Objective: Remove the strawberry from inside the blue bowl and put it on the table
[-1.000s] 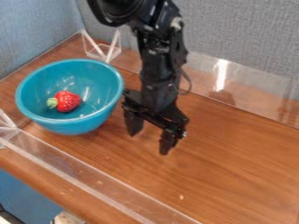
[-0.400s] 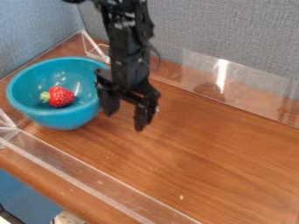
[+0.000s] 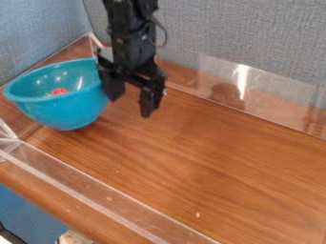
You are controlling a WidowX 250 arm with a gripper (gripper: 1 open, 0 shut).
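The blue bowl (image 3: 57,112) stands at the left end of the table (image 3: 216,167). Only a small red patch of the strawberry (image 3: 57,92) shows inside it, over the near rim. My gripper (image 3: 129,95) hangs open and pointing down, just right of the bowl, with nothing between its fingers. Its left finger (image 3: 112,88) is right at the bowl's right rim, and I cannot tell whether they touch. The right finger (image 3: 148,101) hangs over bare wood.
Clear acrylic walls edge the table: one along the back right (image 3: 254,91), one along the front (image 3: 90,195). A grey fabric wall rises behind. Brown wood stretches to the right of the gripper.
The gripper has moved left and up toward the bowl, staying open. The bowl now sits further left, and less of the strawberry shows.
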